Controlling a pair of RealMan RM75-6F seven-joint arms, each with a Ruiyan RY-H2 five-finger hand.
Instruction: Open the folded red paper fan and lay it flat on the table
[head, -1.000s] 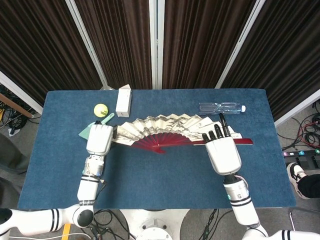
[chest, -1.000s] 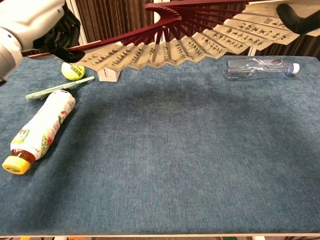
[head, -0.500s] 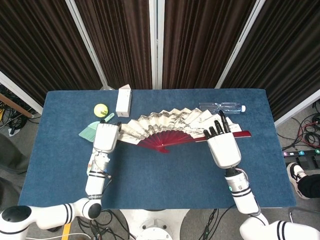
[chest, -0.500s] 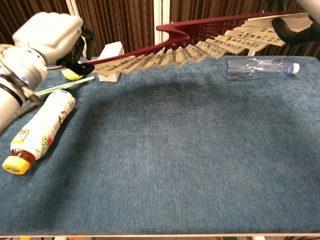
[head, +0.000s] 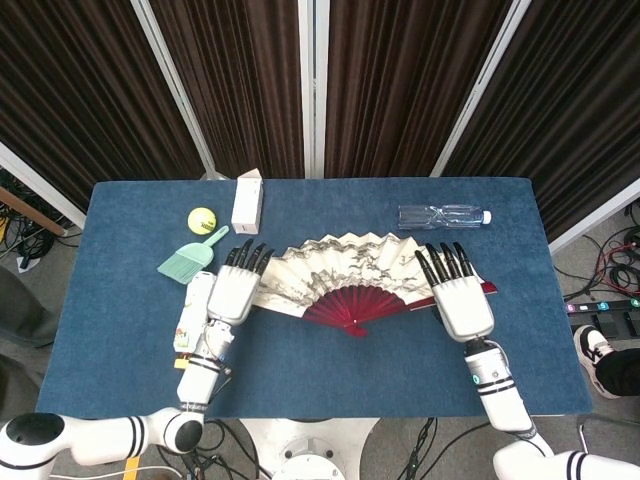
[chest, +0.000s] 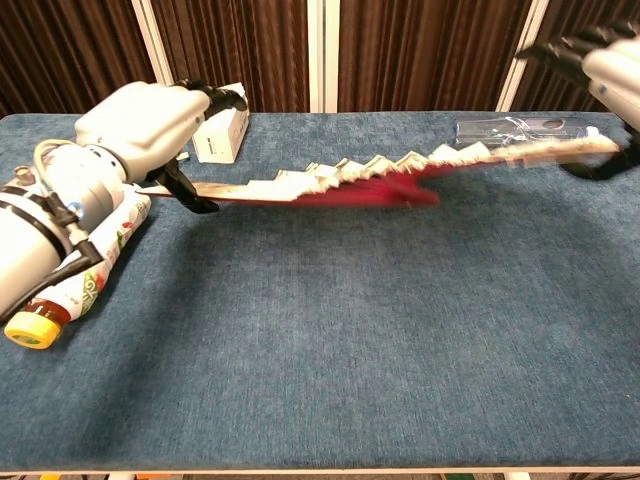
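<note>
Your fan (head: 345, 278) is spread wide across the middle of the desk (head: 300, 370), red ribs fanning from the pivot on the near side and the painted paper arcing toward the far side. In the chest view it is still well above the cloth; it is not down yet.

The left robot hand (head: 234, 290) is over the fan's left end stick with fingers stretched out, and the right robot hand (head: 460, 300) over the right end stick likewise. In the chest view each thumb seems to hook under its stick, so I judge both are pinching it, loosely.

Expect it to be very light and flimsy. The paper will crease or tear if you press on the pleats, and the thin ribs could snap under twist. Take hold only at the two outer sticks or at the pivot.

For room: the clear bottle (head: 442, 215) lies just beyond the right tip, the white box (head: 247, 200), yellow ball (head: 202, 218) and green brush (head: 190, 260) are near the left tip, and a juice bottle (chest: 80, 270) lies right beside your left wrist. The near half of the desk offers the open space to withdraw into.
</note>
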